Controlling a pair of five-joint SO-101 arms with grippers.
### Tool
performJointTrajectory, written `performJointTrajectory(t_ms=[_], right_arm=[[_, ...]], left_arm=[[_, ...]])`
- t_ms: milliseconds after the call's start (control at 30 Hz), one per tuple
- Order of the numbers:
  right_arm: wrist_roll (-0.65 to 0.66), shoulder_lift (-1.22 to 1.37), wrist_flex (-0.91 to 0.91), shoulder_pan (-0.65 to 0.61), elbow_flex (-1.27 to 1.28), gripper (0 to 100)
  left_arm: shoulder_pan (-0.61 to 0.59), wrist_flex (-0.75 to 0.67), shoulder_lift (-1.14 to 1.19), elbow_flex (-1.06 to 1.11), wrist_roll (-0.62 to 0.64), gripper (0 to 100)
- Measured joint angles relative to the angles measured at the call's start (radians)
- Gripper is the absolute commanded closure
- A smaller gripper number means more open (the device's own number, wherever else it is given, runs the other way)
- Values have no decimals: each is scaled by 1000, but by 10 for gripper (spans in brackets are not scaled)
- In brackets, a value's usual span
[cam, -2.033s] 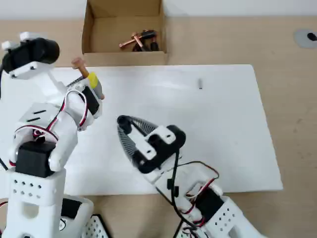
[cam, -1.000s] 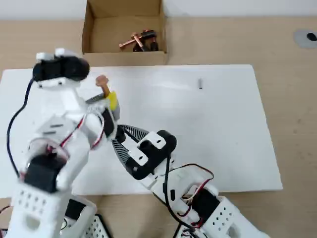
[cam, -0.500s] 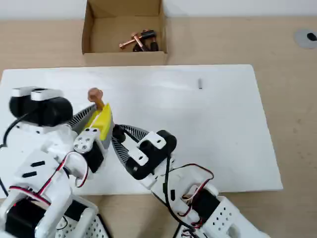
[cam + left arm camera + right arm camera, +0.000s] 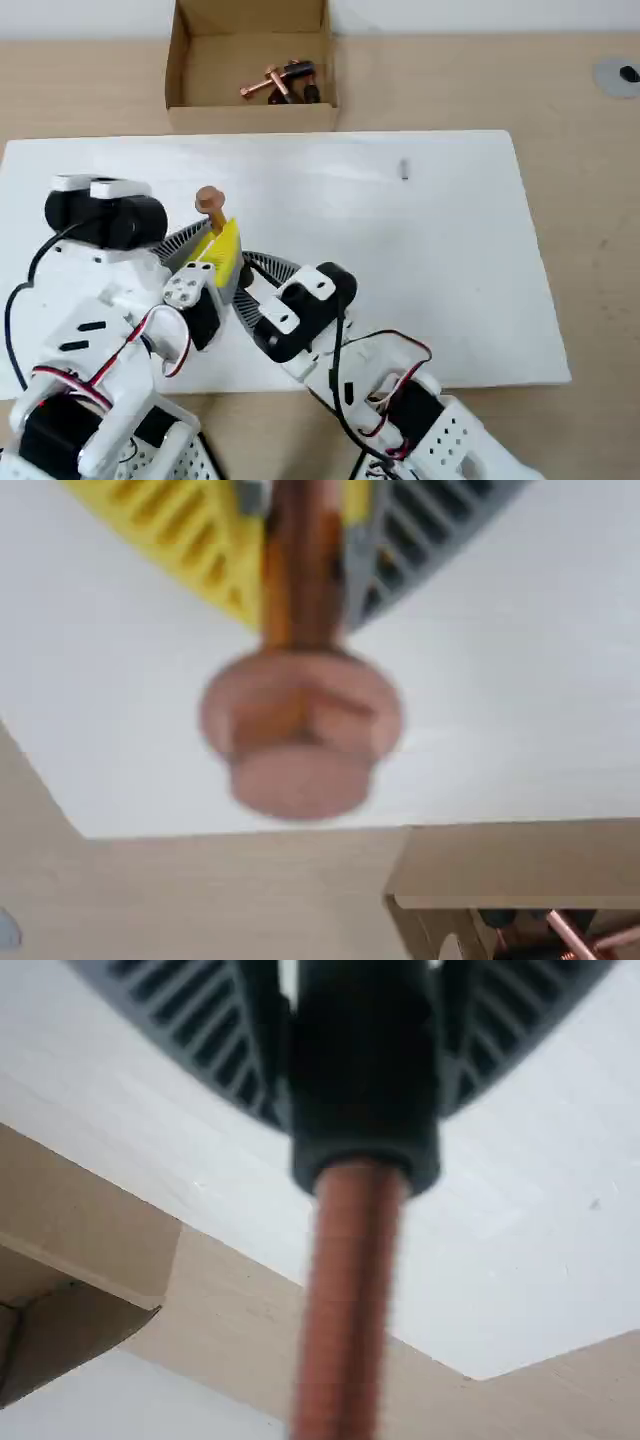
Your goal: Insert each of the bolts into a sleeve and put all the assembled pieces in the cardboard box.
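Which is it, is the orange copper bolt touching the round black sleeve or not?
Touching. The right wrist view shows the threaded shaft of the orange copper bolt going straight into the open end of the round black sleeve, no gap.

Blurred bolt (image 4: 300,730) in the left gripper (image 4: 300,600), its shank cut by the frame edge between the fingers (image 4: 170,530); the sleeve (image 4: 365,1150) in the right gripper (image 4: 365,1100) is blurred and cropped likewise.

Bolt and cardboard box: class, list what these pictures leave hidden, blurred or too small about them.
High view: bolt shaft end, hidden under the left gripper.
Right wrist view: bolt's depth inside the sleeve, hidden by the sleeve itself.
High view: pieces in the cardboard box, too small and piled to count.
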Motion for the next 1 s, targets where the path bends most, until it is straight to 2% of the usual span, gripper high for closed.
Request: performJointTrajectory(t_ms=[400,733,1000], right_arm=[[0,0,0,8,2,989],[-38,0,0,18,2,989],[-43,0,0,20,2,989]], left_arm=[[0,-2,-6,37,0,997],[-63,0,-51,61,-75,997],[-64,-78,-100,132,-75,997]])
